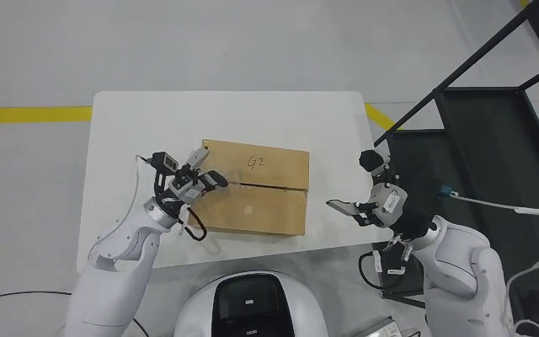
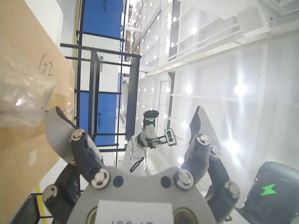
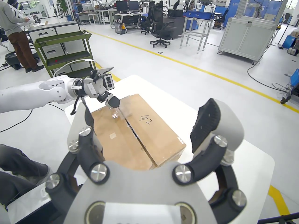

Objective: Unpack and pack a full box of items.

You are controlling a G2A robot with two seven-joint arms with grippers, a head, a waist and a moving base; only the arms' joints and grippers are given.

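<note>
A closed cardboard box (image 1: 257, 189) with a handwritten mark sits in the middle of the white table (image 1: 143, 126); its two top flaps meet along a centre seam (image 3: 140, 142). My left gripper (image 1: 209, 167) is open at the box's left end, over the seam. In the left wrist view a crumpled piece of clear film (image 2: 23, 101) lies on the box top, touching one of the fingertips (image 2: 55, 117). My right gripper (image 1: 355, 183) hangs open to the right of the box, above the table's right edge, with nothing between its fingers (image 3: 206, 122).
A black metal rack (image 1: 472, 143) stands close to the table's right side. A yellow floor line (image 1: 42, 114) runs behind the table. Bare table surface (image 1: 253, 114) lies beyond the box and to its left.
</note>
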